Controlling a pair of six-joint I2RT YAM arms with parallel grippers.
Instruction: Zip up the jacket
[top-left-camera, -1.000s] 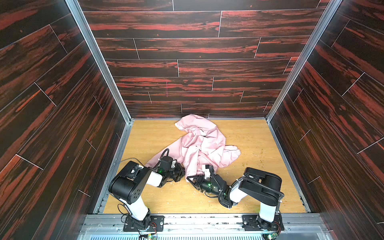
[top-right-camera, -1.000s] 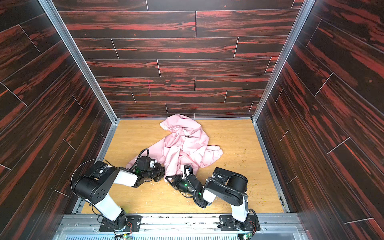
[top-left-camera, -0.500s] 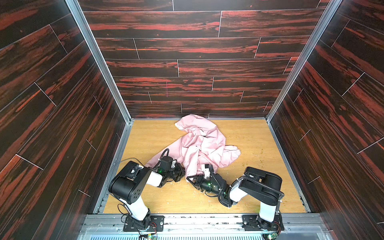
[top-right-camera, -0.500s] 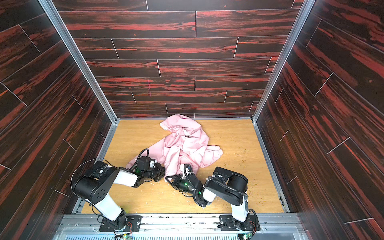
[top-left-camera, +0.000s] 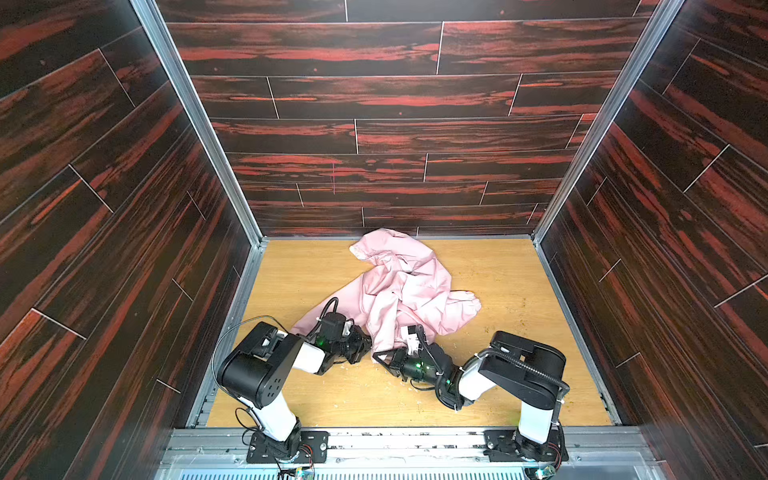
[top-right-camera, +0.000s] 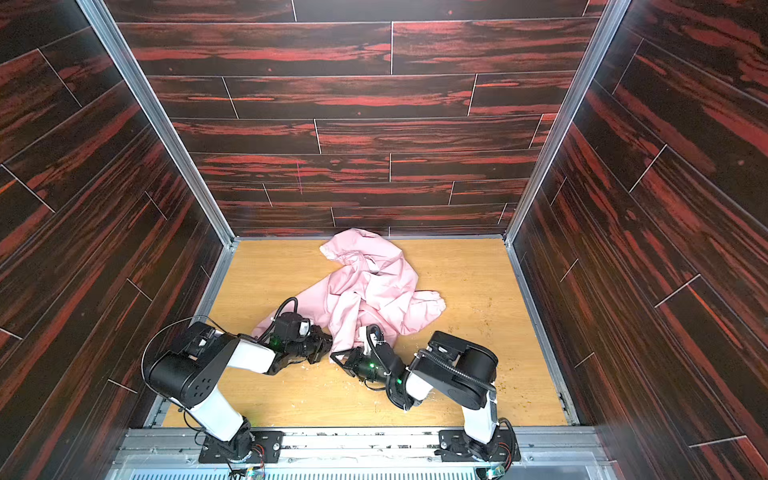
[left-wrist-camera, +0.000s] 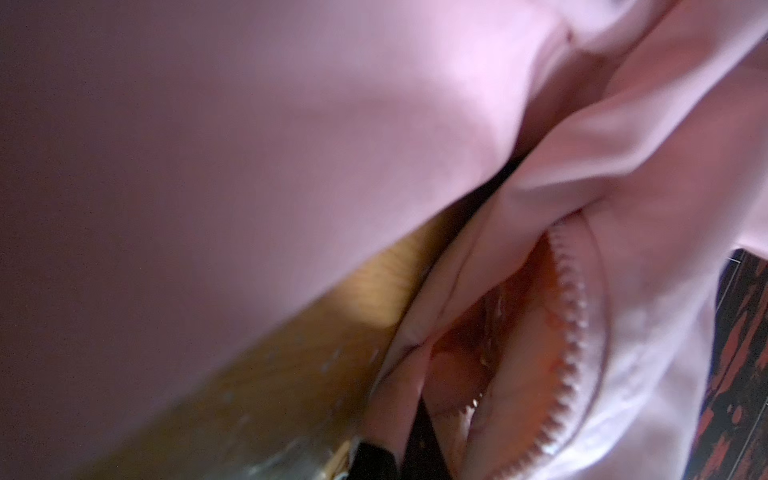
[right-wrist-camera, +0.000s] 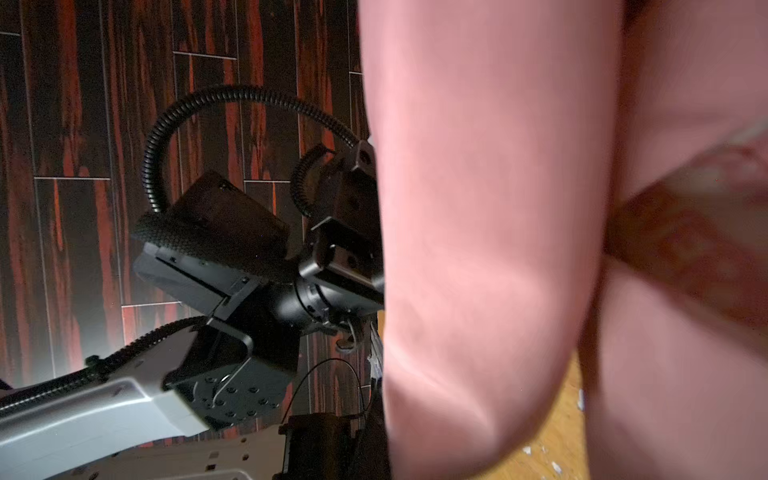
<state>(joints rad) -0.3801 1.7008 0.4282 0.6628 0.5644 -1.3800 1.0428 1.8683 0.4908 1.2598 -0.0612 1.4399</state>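
The pink jacket (top-left-camera: 409, 286) lies crumpled on the table (top-left-camera: 503, 374), from the middle toward the back. The left tool (top-left-camera: 365, 345) is pressed together and pinches the jacket's near edge, where the zipper teeth (left-wrist-camera: 575, 332) stand apart. The right tool (top-left-camera: 379, 357) is pressed together too, just beside it at the same edge, but I cannot tell if it has any cloth.

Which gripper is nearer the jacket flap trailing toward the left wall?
Left. The left gripper is at the near edge of the jacket, right beside that flap, with its wrist over it. The right gripper is at the same edge, farther right.
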